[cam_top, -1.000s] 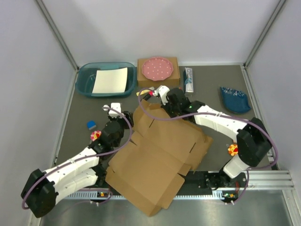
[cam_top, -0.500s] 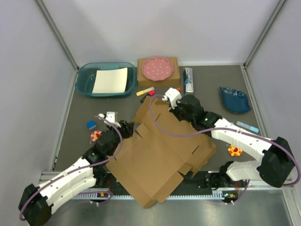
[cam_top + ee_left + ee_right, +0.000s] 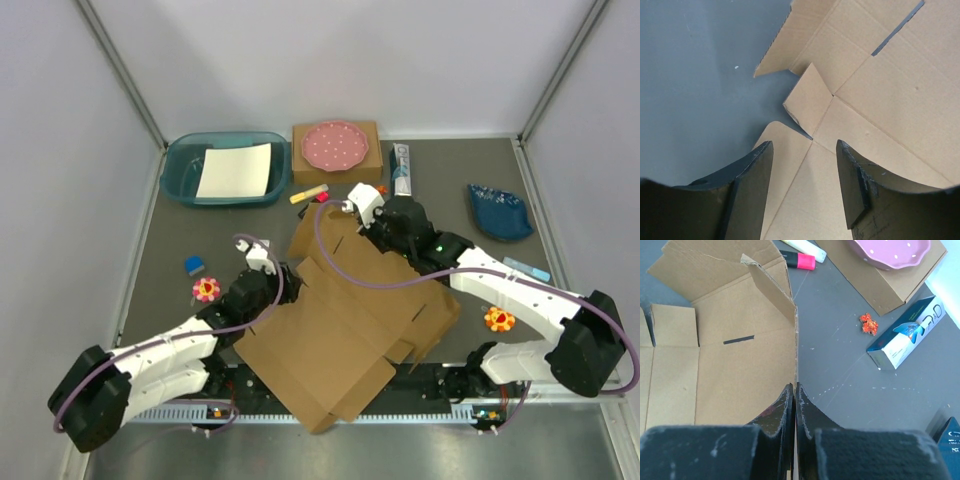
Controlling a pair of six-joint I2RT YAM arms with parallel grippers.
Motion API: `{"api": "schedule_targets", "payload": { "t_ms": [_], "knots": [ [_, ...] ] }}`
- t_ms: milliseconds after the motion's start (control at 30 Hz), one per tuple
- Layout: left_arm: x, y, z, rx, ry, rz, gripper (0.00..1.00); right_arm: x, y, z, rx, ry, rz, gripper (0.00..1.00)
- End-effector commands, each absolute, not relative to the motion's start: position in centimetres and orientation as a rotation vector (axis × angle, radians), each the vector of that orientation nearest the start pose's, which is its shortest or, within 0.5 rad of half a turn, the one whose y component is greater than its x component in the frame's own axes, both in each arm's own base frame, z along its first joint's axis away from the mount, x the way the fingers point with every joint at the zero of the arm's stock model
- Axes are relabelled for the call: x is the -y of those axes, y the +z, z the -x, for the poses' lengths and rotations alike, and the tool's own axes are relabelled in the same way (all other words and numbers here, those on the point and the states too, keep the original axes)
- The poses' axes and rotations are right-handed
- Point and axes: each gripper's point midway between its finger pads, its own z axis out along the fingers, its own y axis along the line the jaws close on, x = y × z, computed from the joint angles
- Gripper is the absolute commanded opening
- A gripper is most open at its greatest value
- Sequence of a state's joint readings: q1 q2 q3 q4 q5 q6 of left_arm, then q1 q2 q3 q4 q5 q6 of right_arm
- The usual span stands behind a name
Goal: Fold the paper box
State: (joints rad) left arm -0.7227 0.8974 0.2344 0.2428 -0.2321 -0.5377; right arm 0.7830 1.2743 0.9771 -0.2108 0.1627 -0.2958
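Pinching paper box [image 3: 330, 330] wall with right tool [image 3: 794, 388]; left tool [image 3: 804, 145] released, empty.
Risk: thin edge may slip, wall flops flat.

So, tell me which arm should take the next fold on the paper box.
Left, probably. The right gripper is shut on a raised side edge of the paper box; the left gripper hangs open over its flat flaps, holding nothing.
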Motion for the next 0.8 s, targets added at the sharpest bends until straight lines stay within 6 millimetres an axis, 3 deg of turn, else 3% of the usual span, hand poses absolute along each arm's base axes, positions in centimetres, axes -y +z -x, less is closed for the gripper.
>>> {"api": "schedule_targets", "payload": {
  "t_ms": [0,333,567,767],
  "knots": [
    [19.8,9.6,-24.8,-1.976,-0.639,-0.020,0.59,-25.9,22.0,-30.5,-1.772,0.177,0.976,0.00],
    [20.4,8.1,-26.4,-1.988,-0.587,-0.024,0.59,-26.6,22.3,-29.6,-1.771,0.203,0.994,0.00],
    [21.8,8.9,-27.5,-1.959,-0.617,-0.036,0.57,-26.7,22.2,-29.4,-1.776,0.208,0.999,0.00],
    [22.2,7.4,-27.6,-1.996,-0.610,-0.061,0.51,-26.7,22.5,-29.1,-1.770,0.218,0.996,0.00]
  ]
}}
